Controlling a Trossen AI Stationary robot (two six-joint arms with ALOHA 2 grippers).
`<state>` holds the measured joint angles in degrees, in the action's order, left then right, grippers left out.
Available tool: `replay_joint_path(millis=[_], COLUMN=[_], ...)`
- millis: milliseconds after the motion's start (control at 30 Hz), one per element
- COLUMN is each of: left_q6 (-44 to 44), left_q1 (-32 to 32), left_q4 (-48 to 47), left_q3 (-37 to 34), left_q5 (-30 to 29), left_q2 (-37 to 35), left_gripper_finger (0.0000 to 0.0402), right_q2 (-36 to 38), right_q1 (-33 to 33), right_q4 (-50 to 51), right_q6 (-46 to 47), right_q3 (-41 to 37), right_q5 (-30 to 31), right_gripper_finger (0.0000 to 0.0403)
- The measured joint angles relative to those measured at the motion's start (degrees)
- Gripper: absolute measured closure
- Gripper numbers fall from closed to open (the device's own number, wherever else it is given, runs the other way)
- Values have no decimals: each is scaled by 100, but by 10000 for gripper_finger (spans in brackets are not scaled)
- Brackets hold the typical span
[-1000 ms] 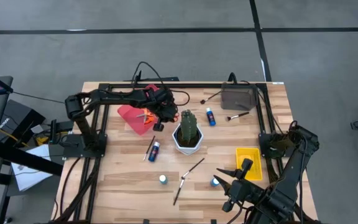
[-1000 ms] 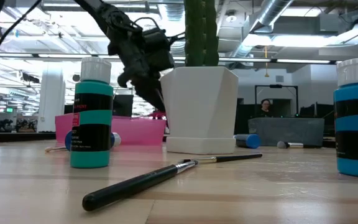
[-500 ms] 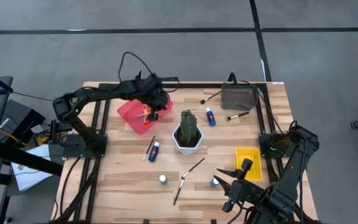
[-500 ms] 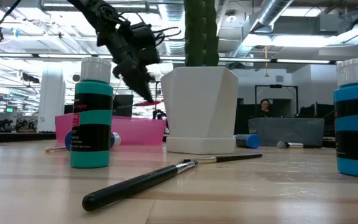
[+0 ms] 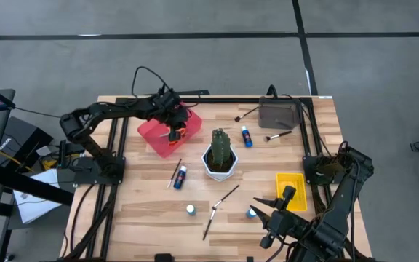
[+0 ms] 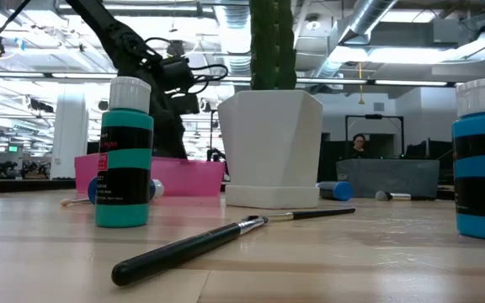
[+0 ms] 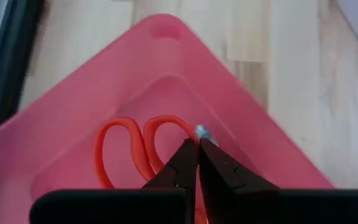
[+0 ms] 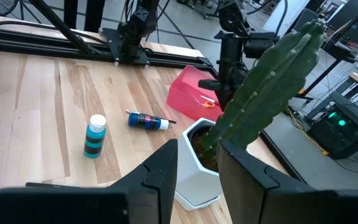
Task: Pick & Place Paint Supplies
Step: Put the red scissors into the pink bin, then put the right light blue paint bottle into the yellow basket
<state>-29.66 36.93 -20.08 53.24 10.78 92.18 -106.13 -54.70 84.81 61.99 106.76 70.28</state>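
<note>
**Scissors now over the pink bin**

My left gripper (image 7: 198,163) has its fingers pinched together on the orange-handled scissors (image 7: 129,149), the blades clamped between the tips and the loops hanging over the floor of the pink bin (image 7: 166,68). A second ago I carried them beside the cactus (image 5: 221,148); since then I have swung left and far, and now hover above the bin at the table's far left (image 5: 167,129). Whether the loops already touch the bin floor I cannot quite tell. I judge the carry done and only the release left.

My right gripper (image 8: 197,163) waits at the near right, fingers partly apart, holding nothing.

Outward, much remains: a blue paint bottle (image 5: 180,177) lying near the cactus, another bottle (image 5: 190,209) upright nearer, and a paintbrush (image 5: 215,211) on the bare wood.
</note>
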Motion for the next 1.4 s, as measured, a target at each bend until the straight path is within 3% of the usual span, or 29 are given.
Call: replay_joint_path(millis=[233,533,667,967,1400], left_q6=[194,213,323,419,463], left_q1=[277,334,362,711,1062], left_q4=[118,245,702,1018,1087], left_q3=[-49,-49,-49,-49,-53], left_q5=[-33,-193,-898,-1147,-992], left_q2=[0,0,0,27,346], left_gripper_finger=[386,336,327,394,401], right_q2=[0,-2,-2,-4,-4], right_q1=[2,2,2,-4,-2], right_q4=[-2,-2,-2,0,22], right_q6=[0,2,5,60,59], right_q3=[0,0,0,0,0], right_q5=[0,0,0,-8,-133], right_gripper_finger=[294,294,294,294,294])
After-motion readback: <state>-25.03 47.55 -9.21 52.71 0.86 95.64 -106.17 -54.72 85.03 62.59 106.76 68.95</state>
